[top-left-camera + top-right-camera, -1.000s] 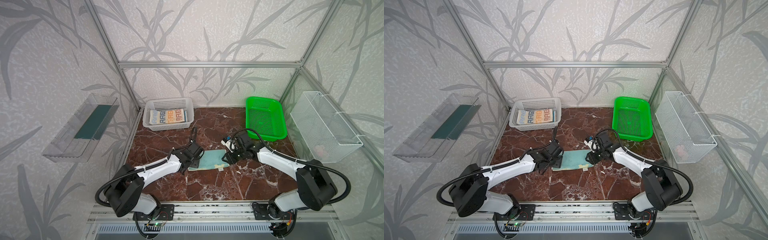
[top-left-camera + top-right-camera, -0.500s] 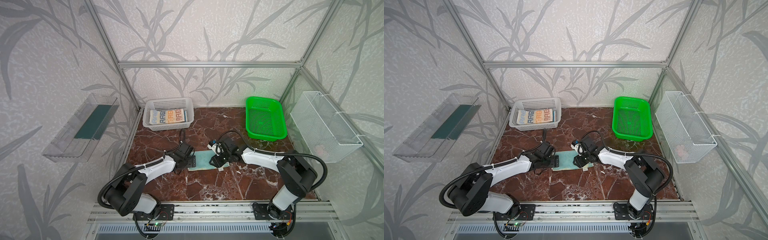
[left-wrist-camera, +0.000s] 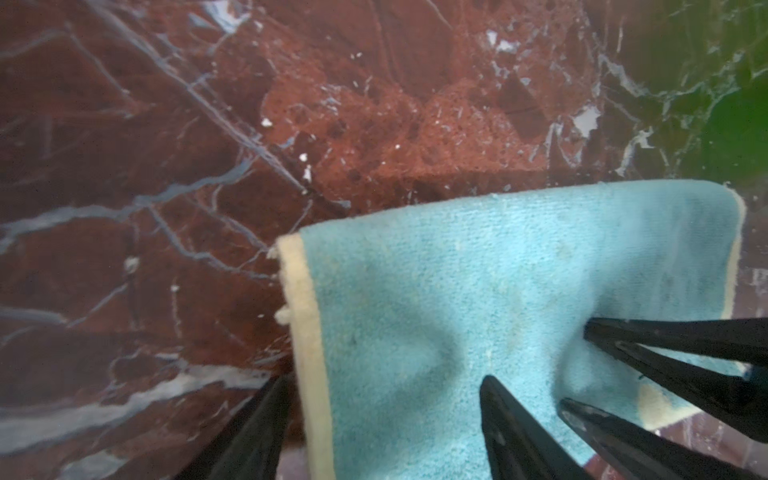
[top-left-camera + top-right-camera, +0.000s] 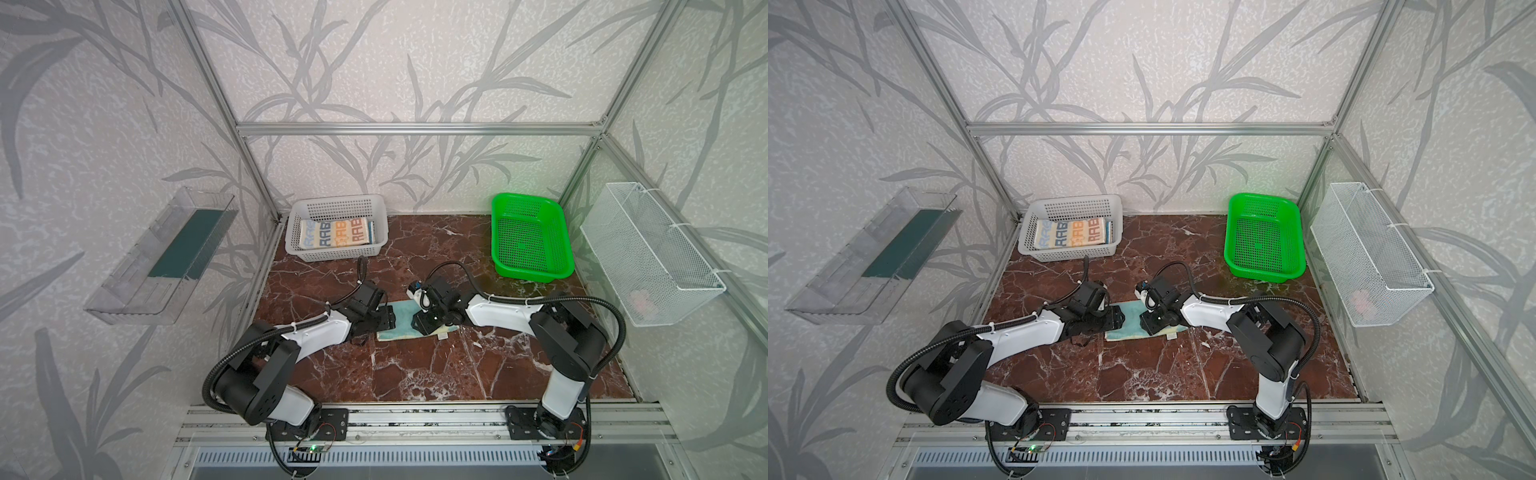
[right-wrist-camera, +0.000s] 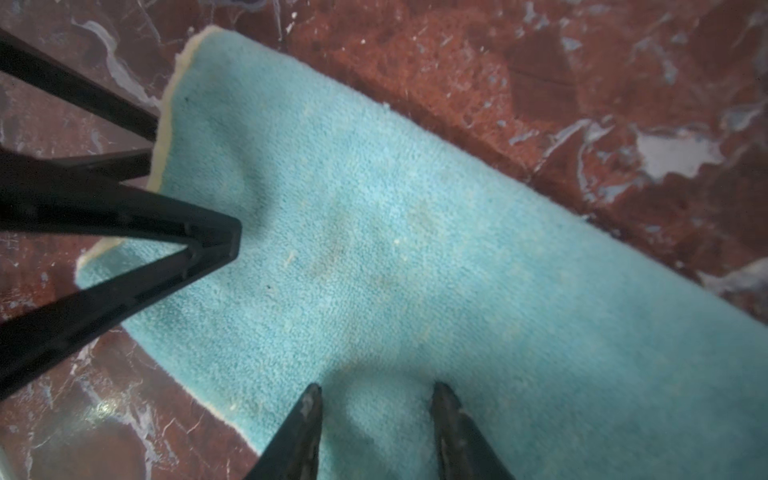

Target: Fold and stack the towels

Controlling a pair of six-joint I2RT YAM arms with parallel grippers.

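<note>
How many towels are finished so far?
Done: the striped towel lies folded in the white basket. In hand: the left fingers and right fingers press on the teal towel, a folded strip on the table. Left: finish it and stack it.

White arm shells (image 4: pixel 320 332), black joints (image 4: pixel 266 386), ribbed black cable hoses (image 4: pixel 622 332)

The pale grey paper walls (image 4: pixel 395 62) had big darker grey leaves on them. Shiny silver metal bars (image 4: pixel 415 129) ran along the corners. The dark red-brown stone floor (image 4: pixel 415 374) had white cracks. A clear plastic shelf (image 4: pixel 124 291) hung on one side wall, and a white wire basket (image 4: pixel 648 270) on the other.
</note>
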